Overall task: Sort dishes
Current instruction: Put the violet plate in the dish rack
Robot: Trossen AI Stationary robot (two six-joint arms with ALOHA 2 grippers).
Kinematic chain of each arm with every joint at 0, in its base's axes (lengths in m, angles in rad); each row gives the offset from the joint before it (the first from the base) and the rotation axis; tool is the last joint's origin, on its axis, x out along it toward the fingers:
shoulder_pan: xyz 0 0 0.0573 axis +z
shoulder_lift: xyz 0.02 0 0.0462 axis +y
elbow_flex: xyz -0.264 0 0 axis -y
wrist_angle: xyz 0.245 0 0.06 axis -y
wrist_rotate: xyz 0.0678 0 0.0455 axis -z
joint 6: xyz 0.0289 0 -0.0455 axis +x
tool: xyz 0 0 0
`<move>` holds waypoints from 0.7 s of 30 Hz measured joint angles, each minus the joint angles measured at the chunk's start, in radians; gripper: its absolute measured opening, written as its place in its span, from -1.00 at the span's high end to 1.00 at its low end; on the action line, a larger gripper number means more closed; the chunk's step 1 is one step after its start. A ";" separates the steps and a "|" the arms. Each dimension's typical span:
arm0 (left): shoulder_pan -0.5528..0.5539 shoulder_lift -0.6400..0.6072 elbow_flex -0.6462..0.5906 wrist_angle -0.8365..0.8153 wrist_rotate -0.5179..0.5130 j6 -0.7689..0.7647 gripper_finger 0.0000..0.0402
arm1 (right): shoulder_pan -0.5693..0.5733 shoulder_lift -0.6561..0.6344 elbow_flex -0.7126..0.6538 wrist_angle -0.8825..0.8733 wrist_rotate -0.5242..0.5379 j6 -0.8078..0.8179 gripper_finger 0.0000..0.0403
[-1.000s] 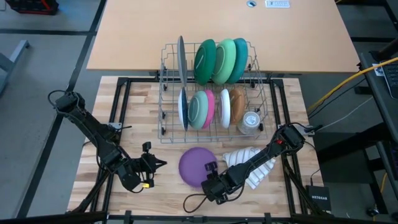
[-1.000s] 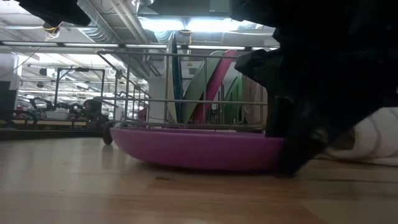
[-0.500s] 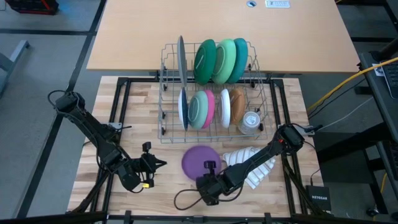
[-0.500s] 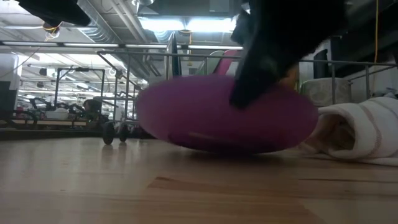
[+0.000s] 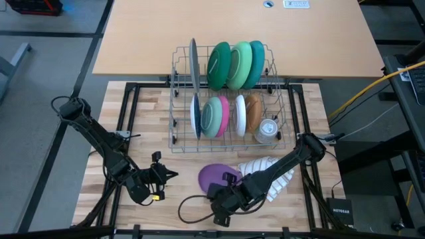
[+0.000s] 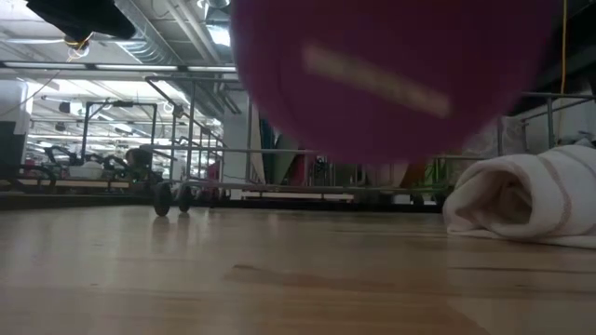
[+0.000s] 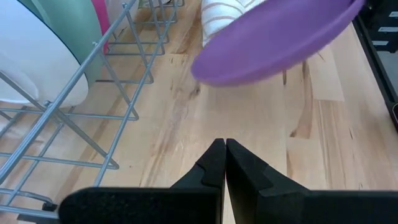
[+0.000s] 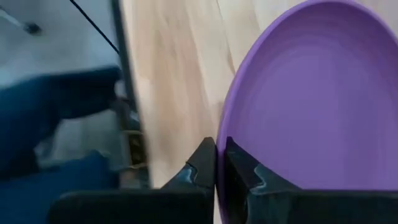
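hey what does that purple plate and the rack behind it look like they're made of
The purple plate, pinched at its rim by the right gripper, looks like matte plastic: one even, opaque colour, soft sheen, faint moulded rings. The dish rack looks like bare metal wire: thin grey rods in a grid, with a dull shine.

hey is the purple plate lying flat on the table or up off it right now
Off the table, tilted. The right gripper has its jaws shut on the purple plate rim; the low view shows it hanging above the wood.
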 joint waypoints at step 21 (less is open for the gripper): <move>0.000 0.000 0.000 0.001 0.000 -0.017 0.98 | -0.072 -0.672 0.069 -0.262 0.598 0.105 0.95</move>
